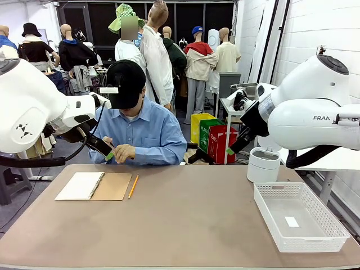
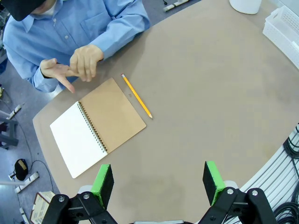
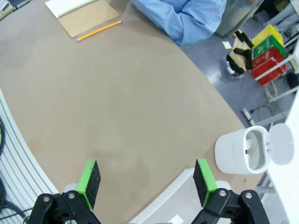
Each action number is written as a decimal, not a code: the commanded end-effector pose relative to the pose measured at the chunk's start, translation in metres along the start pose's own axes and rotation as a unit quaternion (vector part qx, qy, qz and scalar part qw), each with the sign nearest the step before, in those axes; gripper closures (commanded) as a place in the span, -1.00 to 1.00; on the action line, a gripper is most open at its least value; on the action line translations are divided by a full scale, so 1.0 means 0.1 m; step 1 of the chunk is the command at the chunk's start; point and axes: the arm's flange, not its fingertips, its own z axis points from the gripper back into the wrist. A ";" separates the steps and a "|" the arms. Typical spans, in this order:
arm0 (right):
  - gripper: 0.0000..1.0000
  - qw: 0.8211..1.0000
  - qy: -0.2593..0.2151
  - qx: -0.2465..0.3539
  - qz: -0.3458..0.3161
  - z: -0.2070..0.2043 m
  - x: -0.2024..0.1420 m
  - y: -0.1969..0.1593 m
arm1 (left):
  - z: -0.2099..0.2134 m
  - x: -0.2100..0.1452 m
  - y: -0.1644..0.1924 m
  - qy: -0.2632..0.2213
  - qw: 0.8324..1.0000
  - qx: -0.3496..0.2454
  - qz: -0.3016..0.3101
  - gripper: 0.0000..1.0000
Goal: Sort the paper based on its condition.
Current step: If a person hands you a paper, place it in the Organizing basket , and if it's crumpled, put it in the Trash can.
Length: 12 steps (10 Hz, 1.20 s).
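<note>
White basket near right; notebook, pencil far left; left end effector, right end effector wide, empty.

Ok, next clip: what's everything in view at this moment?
spiral notebook: one, white page and brown cover, lying open on the table's left part
pencil: one, yellow, beside the notebook's brown cover
basket: one, white, perforated, near right corner of the table
bin: one, white, lid open, on the table beyond the basket
table: one, brown
person: one, blue shirt, at the far side
person's hands: two, held together just beyond the notebook
left gripper: one, black with green pads, open, above the table
right gripper: one, black with green pads, open, above the table
</note>
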 end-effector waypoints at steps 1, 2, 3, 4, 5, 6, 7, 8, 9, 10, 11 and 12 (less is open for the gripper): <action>-1.00 1.000 0.000 0.001 0.001 0.00 0.00 0.01 | 0.00 0.00 0.00 -0.001 1.000 0.000 0.000 -1.00; -1.00 1.000 0.000 0.001 0.001 0.00 0.00 0.01 | 0.00 0.00 0.00 -0.001 1.000 0.000 0.000 -1.00; -1.00 1.000 0.000 0.001 0.001 0.00 0.00 0.01 | 0.00 0.00 0.00 -0.001 1.000 0.000 0.000 -1.00; -1.00 1.000 0.000 0.001 0.001 0.00 0.00 0.01 | 0.00 0.00 0.00 -0.001 1.000 0.000 0.000 -1.00; -1.00 1.000 0.000 0.001 0.001 0.00 0.00 0.01 | 0.00 0.00 0.00 -0.001 1.000 0.000 0.000 -1.00; -1.00 1.000 0.000 0.001 0.001 0.00 0.00 0.01 | 0.00 0.00 0.00 -0.001 1.000 0.000 0.000 -1.00; -1.00 1.000 0.000 0.001 0.001 0.00 0.00 0.01 | 0.00 0.00 0.00 -0.001 1.000 0.000 0.000 -1.00; -1.00 1.000 0.000 0.001 0.001 0.00 0.00 0.01 | 0.00 0.00 0.00 -0.001 1.000 0.000 0.000 -1.00; -1.00 1.000 0.000 0.001 0.001 0.00 0.00 0.01 | 0.00 0.00 0.00 -0.001 1.000 0.000 0.000 -1.00; -1.00 1.000 0.000 0.001 0.001 0.00 0.00 0.01 | 0.00 0.00 0.00 -0.001 1.000 0.000 0.000 -1.00; -1.00 1.000 0.000 0.001 0.001 0.00 0.00 0.01 | 0.00 0.00 0.00 -0.001 1.000 0.000 0.000 -1.00; -1.00 1.000 0.000 0.001 0.001 0.00 0.00 0.01 | 0.00 0.00 0.00 -0.001 1.000 0.000 0.000 -1.00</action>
